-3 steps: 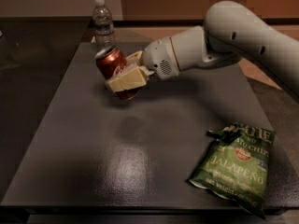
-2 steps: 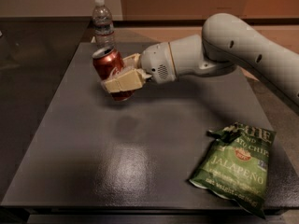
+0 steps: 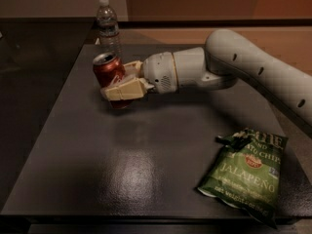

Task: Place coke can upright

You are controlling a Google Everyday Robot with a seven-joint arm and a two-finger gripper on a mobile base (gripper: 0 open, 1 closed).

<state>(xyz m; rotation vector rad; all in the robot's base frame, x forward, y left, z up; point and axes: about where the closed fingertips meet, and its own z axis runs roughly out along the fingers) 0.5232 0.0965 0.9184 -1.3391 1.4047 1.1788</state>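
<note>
Gripper (image 3: 116, 80) clamping coke can (image 3: 104, 67) far-left — bottle (image 3: 108, 26) close behind, chip bag (image 3: 246, 172) near-right.

Table (image 3: 146, 179) carries chip bag (image 3: 246, 172), water bottle (image 3: 108, 26); end effector (image 3: 117, 82) grips coke can (image 3: 105, 66) above

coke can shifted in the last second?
Yes. The coke can, held in the gripper, drifted slightly left and now lines up under the water bottle.

At back left of worktop (image 3: 146, 169): coke can (image 3: 108, 72), clasped in pincer (image 3: 118, 82) reaching in from the right. Just behind, at far edge: water bottle (image 3: 108, 26). At front right, well apart: chip bag (image 3: 246, 172).
</note>
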